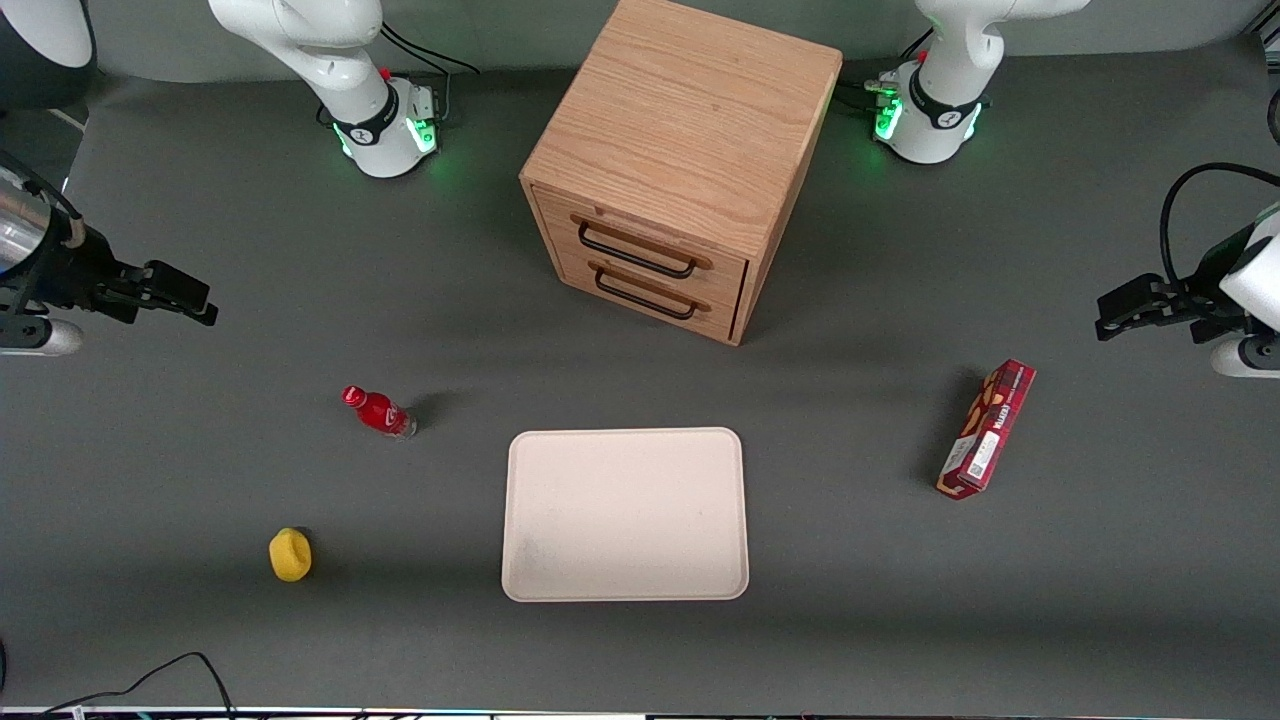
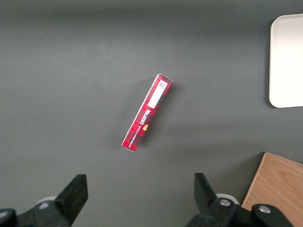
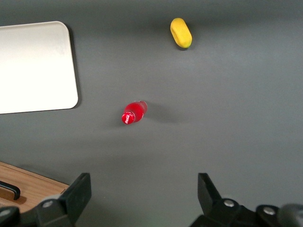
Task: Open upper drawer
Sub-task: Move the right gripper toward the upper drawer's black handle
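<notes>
Gripper (image 1: pixel 190 298) hangs spread wide at the table's edge; it should square up on the upper drawer (image 1: pixel 640 245) handle (image 1: pixel 636 252) before pulling.
</notes>
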### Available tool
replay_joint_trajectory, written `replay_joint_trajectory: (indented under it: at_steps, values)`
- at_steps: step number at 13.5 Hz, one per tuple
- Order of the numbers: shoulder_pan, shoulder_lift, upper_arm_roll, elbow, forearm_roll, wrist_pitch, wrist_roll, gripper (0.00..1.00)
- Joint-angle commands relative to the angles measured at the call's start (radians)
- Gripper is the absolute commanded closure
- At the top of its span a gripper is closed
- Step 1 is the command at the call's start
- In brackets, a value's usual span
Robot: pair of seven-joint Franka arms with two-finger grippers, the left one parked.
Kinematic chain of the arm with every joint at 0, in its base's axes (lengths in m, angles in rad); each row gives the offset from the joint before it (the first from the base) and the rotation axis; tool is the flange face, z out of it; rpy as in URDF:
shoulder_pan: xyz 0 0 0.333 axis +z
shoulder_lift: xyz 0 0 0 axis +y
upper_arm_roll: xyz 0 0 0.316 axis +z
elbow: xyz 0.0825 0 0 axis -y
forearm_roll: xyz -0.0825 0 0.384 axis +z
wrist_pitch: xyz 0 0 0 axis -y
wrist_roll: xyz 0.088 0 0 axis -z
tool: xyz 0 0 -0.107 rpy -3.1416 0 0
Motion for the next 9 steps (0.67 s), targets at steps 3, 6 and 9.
replay_joint_trajectory:
  at_steps: [3, 6, 9]
  values:
    - [0.0, -0.012, 0.002, -0.032, 0.014, -0.002, 0.011, 0.0]
    - [0.014, 0.046, 0.112, 0.009, 0.115, 0.003, -0.134, 0.0]
    - [0.032, 0.132, 0.299, 0.084, 0.117, 0.038, -0.163, 0.0]
